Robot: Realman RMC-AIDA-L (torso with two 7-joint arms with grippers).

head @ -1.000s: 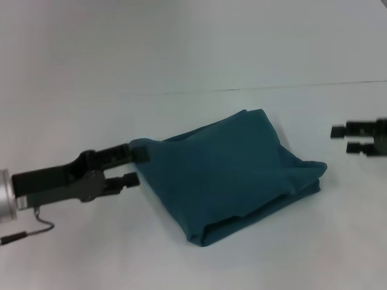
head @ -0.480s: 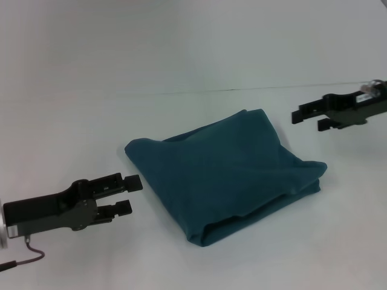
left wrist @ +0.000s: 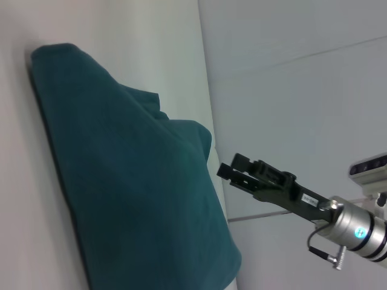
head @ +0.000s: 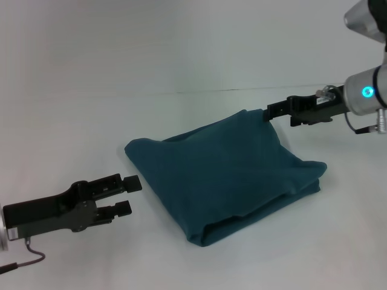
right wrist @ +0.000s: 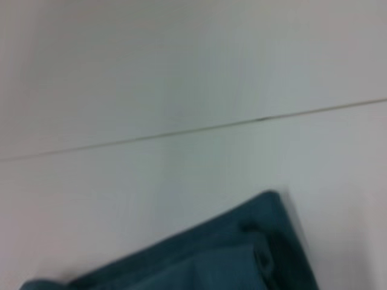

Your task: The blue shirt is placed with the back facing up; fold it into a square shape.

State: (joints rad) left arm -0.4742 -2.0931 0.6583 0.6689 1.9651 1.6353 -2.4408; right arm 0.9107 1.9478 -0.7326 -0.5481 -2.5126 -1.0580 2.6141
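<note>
The blue shirt (head: 224, 172) lies on the white table as a folded, roughly square teal bundle, with the plain side up. It also shows in the left wrist view (left wrist: 133, 181) and partly in the right wrist view (right wrist: 242, 260). My left gripper (head: 128, 194) hovers open just off the bundle's near-left corner, apart from the cloth, with nothing between its fingers. At the bundle's far-right corner my right gripper (head: 273, 112) stands open, its tips at the cloth's edge. From the left wrist view, this right gripper (left wrist: 228, 166) appears just beyond the shirt's far corner.
The white table (head: 181, 254) surrounds the shirt on all sides. A thin dark seam (head: 242, 89) crosses the surface behind the shirt. A thin cable (head: 27, 257) trails from my left arm at the near-left corner.
My left gripper stayed open and drifted slightly away from the shirt's left corner. My right gripper swung in from the right to the shirt's far corner.
</note>
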